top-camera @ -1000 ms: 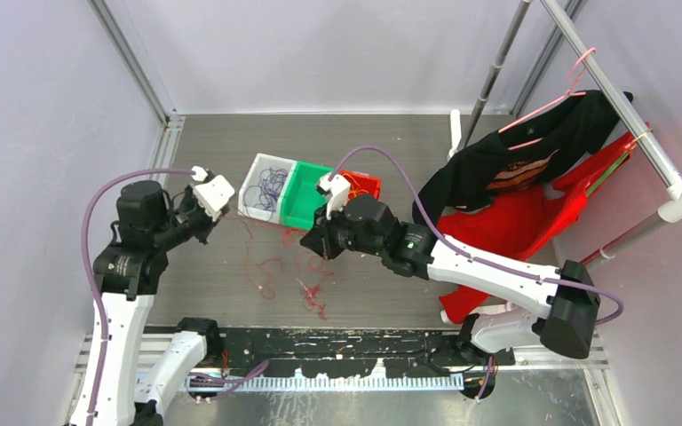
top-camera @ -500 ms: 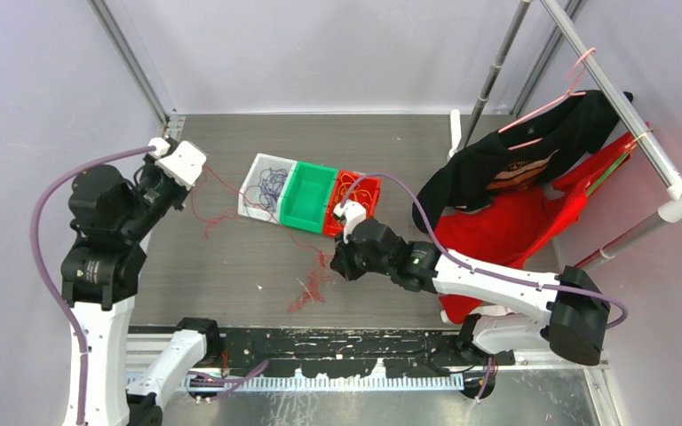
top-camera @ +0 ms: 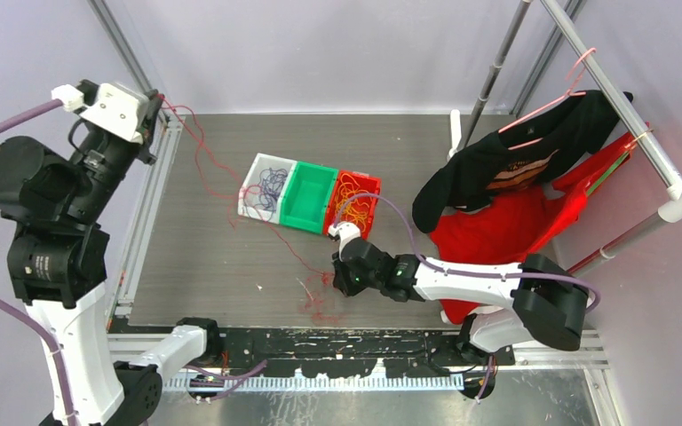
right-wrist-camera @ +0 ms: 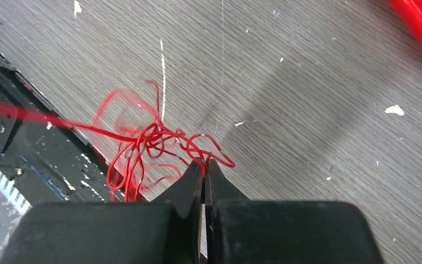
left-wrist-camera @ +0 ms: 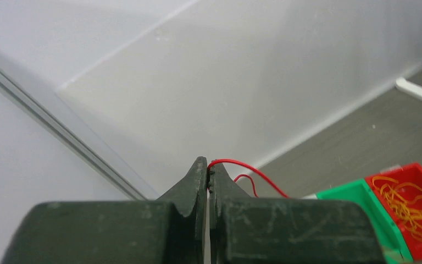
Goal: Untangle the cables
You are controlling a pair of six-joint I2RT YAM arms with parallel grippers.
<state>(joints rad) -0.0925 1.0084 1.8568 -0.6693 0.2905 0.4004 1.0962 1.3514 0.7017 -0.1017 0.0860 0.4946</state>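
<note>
Shirt (top-camera: pixel 475 177) print illegible; red cable (right-wrist-camera: pixel 145 137) pinched both ends.

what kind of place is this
Probably a robot lab test cell: plain white wall panels on aluminium framing, a grey tabletop, and props like coloured bins and a clothes rail with shirts.

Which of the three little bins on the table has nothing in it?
The green bin in the middle. The white bin on its left holds purple strings, and the red bin on its right holds orange-yellow strings.
</note>
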